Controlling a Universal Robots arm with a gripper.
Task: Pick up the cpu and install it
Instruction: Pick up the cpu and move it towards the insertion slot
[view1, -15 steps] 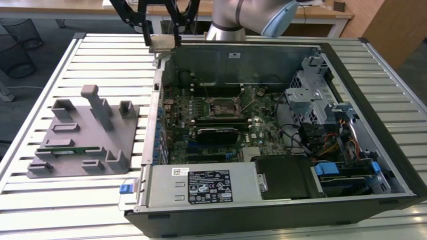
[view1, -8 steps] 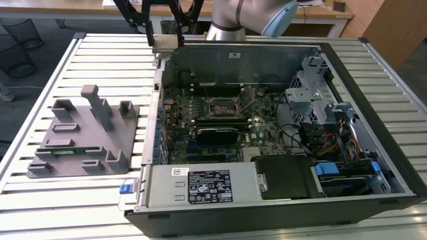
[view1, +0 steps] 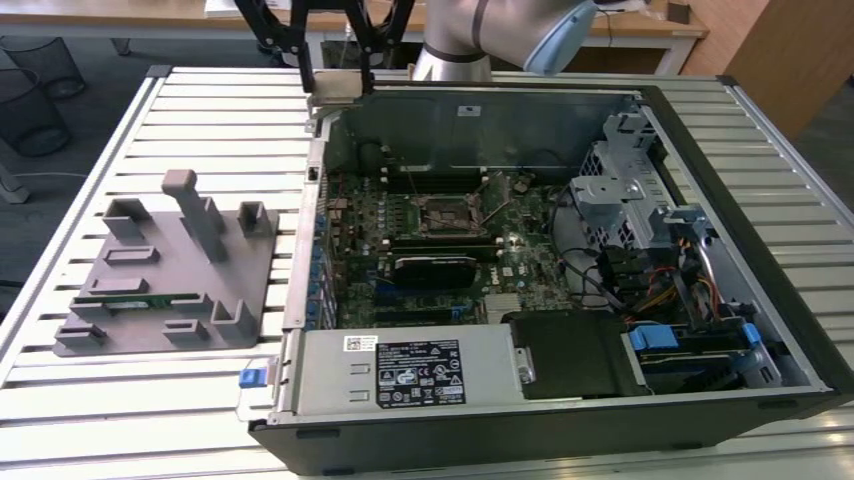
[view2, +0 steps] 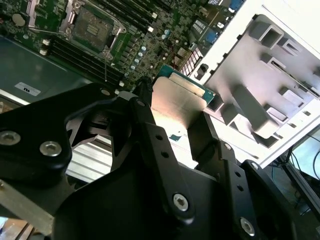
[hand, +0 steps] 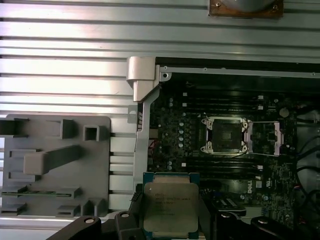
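Note:
The cpu (view1: 338, 86), a flat square chip with a silver top and a green edge, hangs in the air, and my gripper (view1: 336, 78) is shut on it. It hovers over the far corner of the open computer case (view1: 561, 420), on the exterior view's left. Both wrist views show the cpu (hand: 170, 205) (view2: 176, 105) clamped between black fingers (hand: 136, 207) (view2: 147, 120). The silver-framed socket (view1: 445, 212) (hand: 224, 135) (view2: 92, 27) on the motherboard lies open and apart from the chip, with its load plate (hand: 267, 137) folded aside.
A grey fixture block (view1: 160, 270) (hand: 55, 165) with posts and slots lies on the slatted metal table (view1: 200, 110), on the exterior view's left of the case. A green memory stick (view1: 140, 300) (hand: 40, 191) rests in it. Drive cages and cables (view1: 641, 230) crowd the case's other side.

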